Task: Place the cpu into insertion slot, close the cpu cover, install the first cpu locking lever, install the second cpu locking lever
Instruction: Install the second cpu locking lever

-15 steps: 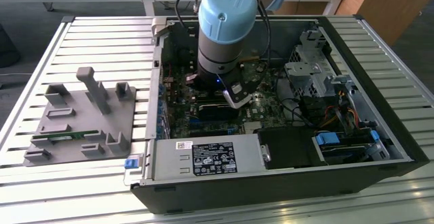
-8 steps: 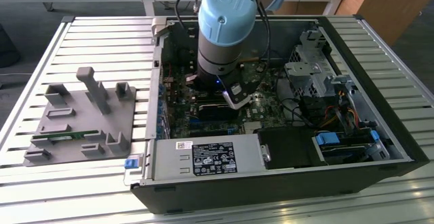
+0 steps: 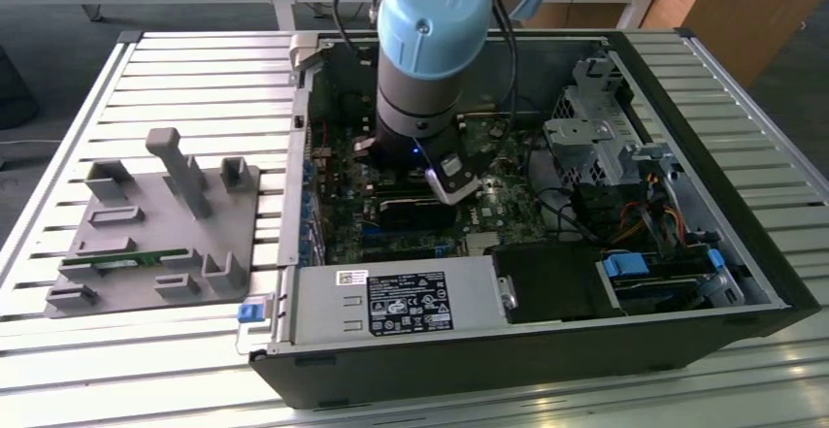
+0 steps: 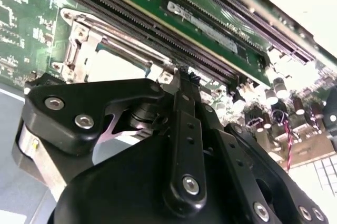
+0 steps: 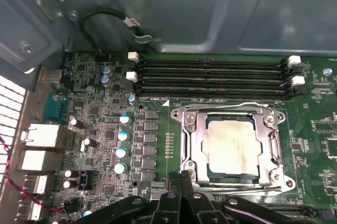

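While covered, cpu (image 5: 232, 147) inside insertion slot (image 5: 196, 147)

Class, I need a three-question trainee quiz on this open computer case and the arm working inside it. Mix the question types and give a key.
1. True or false: the cpu sits in the insertion slot.
2. Is the cpu cover (a) lowered over the chip or (b) removed onto the table?
3. In the first wrist view, the end effector is at the socket's edge beside the ____ memory slots.

Key: 1 true; 2 a; 3 black.
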`<action>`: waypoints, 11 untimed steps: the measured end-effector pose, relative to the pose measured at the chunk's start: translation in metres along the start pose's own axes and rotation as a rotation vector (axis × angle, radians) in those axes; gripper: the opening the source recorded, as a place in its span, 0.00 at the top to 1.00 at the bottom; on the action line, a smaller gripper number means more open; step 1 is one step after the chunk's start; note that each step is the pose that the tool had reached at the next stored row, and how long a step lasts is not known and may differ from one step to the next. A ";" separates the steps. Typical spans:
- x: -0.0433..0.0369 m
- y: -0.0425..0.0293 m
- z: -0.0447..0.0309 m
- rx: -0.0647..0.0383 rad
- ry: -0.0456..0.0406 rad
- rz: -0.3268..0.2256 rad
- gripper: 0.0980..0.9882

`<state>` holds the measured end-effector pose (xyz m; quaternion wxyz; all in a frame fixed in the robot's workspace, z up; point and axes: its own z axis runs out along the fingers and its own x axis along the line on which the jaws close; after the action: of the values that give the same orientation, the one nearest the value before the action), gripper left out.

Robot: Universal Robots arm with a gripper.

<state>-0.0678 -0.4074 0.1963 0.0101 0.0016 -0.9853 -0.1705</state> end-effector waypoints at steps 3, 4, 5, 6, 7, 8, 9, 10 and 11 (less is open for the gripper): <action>0.0001 0.0014 -0.0039 0.000 0.0000 0.000 0.99; 0.0001 0.0019 -0.0053 0.000 0.0000 0.000 0.99; 0.0001 0.0025 -0.0068 0.000 0.0000 0.000 0.99; 0.0002 0.0029 -0.0081 0.000 0.0001 0.000 0.99; 0.0002 0.0033 -0.0092 0.001 0.0000 0.000 0.99; 0.0002 0.0038 -0.0108 0.001 0.0001 0.000 0.99; 0.0002 0.0044 -0.0124 0.001 0.0000 0.000 0.99; 0.0003 0.0049 -0.0136 0.001 0.0000 0.000 0.99; 0.0003 0.0053 -0.0148 0.001 -0.0001 0.000 0.99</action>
<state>-0.0678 -0.4074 0.2120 0.0100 0.0016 -0.9854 -0.1700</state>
